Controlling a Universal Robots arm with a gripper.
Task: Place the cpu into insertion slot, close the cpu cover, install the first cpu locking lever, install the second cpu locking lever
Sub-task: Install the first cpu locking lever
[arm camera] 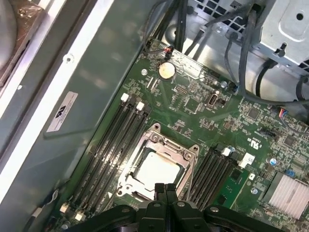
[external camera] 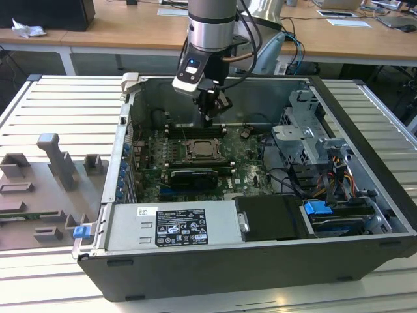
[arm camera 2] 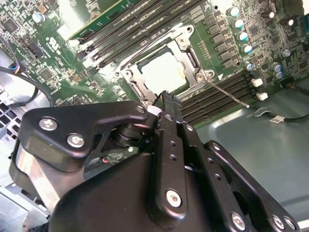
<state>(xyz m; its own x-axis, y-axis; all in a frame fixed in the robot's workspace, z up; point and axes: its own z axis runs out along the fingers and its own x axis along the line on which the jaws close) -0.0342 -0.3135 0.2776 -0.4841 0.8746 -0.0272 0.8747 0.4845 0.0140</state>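
A black open computer case [external camera: 365,215] is set on a grey slatted metal surface [external camera: 58,104], and a silver-and-black robot arm [external camera: 212,26] is positioned over its green circuit board [external camera: 251,166]. The small flat square cpu [arm camera: 157,169], with its pale silver-beige metal top, is seated in the small square dark metal-rimmed insertion slot [external camera: 202,160] near the middle of the board. The square grey-silver metal cpu cover [arm camera: 169,144] is folded down flat over it, and the pale top is seen through the cover's window in both wrist views. In the second wrist view 1 thin metal locking lever [arm camera 2: 227,93] is seen slanting out from a corner of the cover, across the long black memory slots [arm camera 2: 145,24].

The black jaws are clenched together with nothing seen between them. Their tips are held close to the slot's rim, at its 12 o'clock side in the exterior view; whether the rim is touched cannot be told. In that view a long black rectangular card [external camera: 192,177] is seen just at 6 o'clock of the slot, and a grey tray of moulded blocks [external camera: 39,195] is placed on the surface at 9 o'clock of the case.
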